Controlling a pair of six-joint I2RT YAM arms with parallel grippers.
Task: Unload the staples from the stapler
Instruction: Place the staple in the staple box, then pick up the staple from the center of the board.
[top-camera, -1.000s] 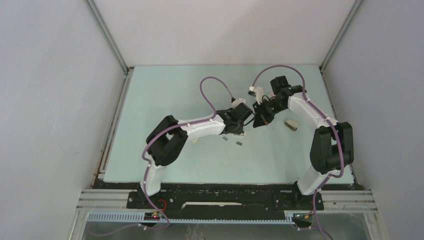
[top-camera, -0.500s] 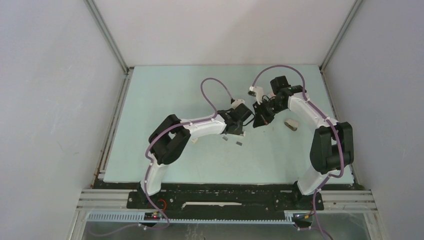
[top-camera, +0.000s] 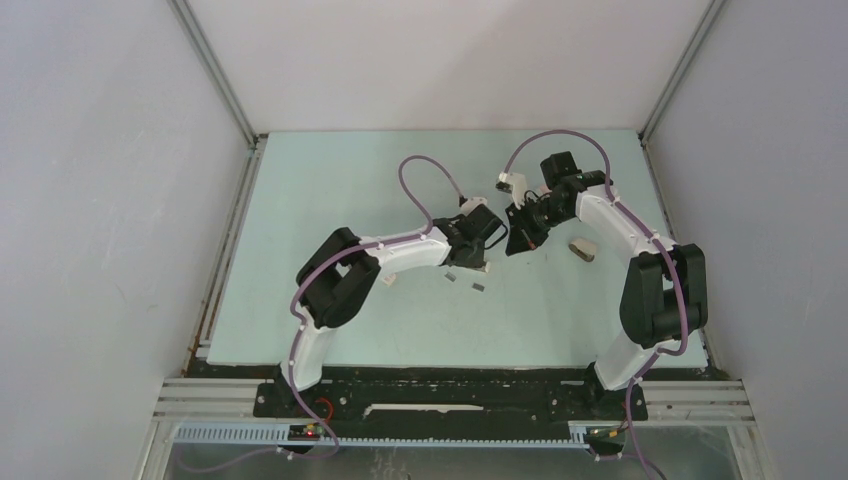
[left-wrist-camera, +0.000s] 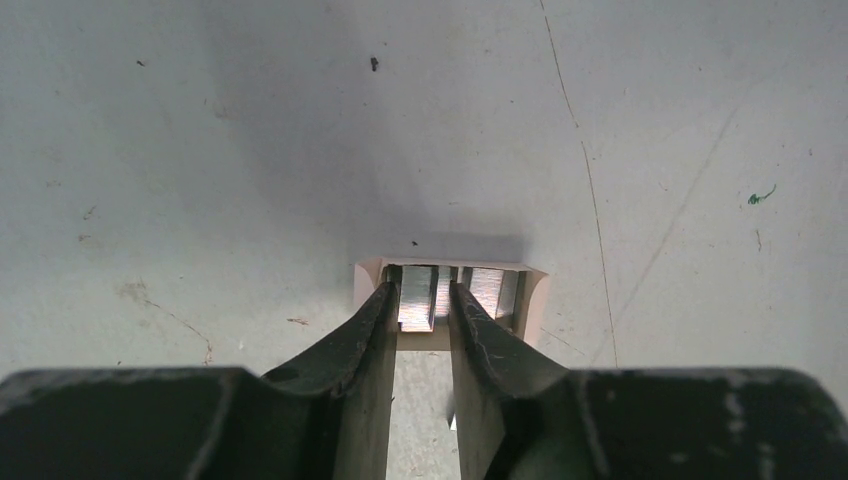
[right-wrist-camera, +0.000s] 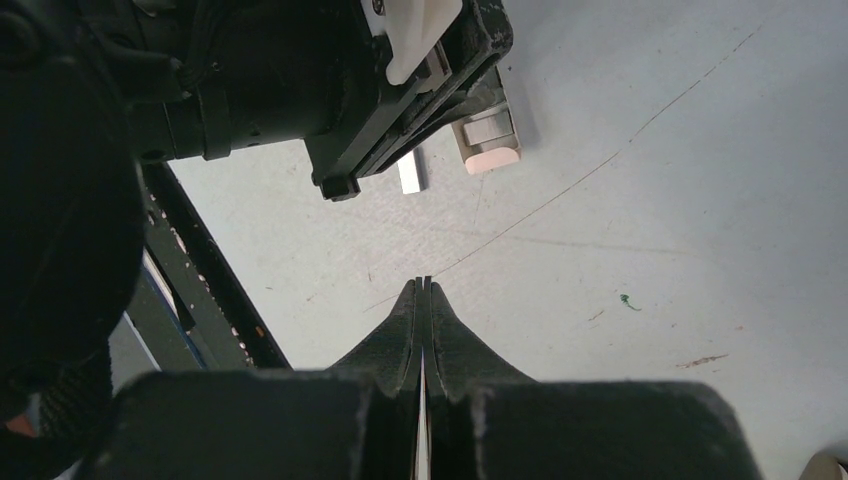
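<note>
At least three shiny grey metal staple strips (left-wrist-camera: 418, 305) lie in pale pink stapler tray (left-wrist-camera: 537, 295). Left gripper (left-wrist-camera: 422, 292) narrowly spread, straddling one strip. Strips likely light, stiff, slippery, prone to snapping; best pinched across long flat sides. Right gripper (right-wrist-camera: 422, 285) pressed together, empty.

Silvery staples (left-wrist-camera: 417, 298), seemingly inside pinkish stapler (left-wrist-camera: 537, 300)
</note>
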